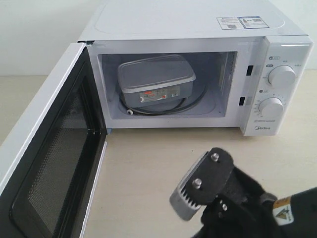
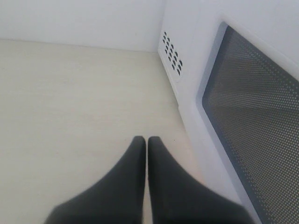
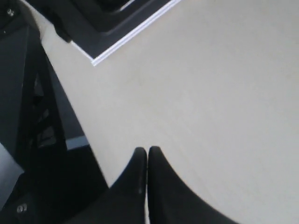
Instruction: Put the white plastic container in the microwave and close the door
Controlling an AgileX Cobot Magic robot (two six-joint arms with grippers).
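Observation:
The white plastic container (image 1: pixel 156 79) sits inside the microwave (image 1: pixel 173 22) on the glass turntable (image 1: pixel 194 101), its small label facing out. The door (image 1: pixel 49 163) stands wide open at the left, with its black mesh inner face showing. My right gripper (image 1: pixel 190 191) hovers over the table in front of the microwave, low on the right. In the right wrist view it (image 3: pixel 147 150) is shut and holds nothing. My left gripper (image 2: pixel 146 140) is shut and empty, low over the table beside the door's outer window (image 2: pixel 257 116). It is out of the exterior view.
Two round dials (image 1: pixel 281 77) (image 1: pixel 271 107) sit on the microwave's right panel. Side vents (image 2: pixel 172 56) show on the microwave wall near the left gripper. The door's lower edge (image 3: pixel 131 39) and black arm parts (image 3: pixel 28 116) border the right wrist view. Pale tabletop (image 1: pixel 148 163) lies before the oven.

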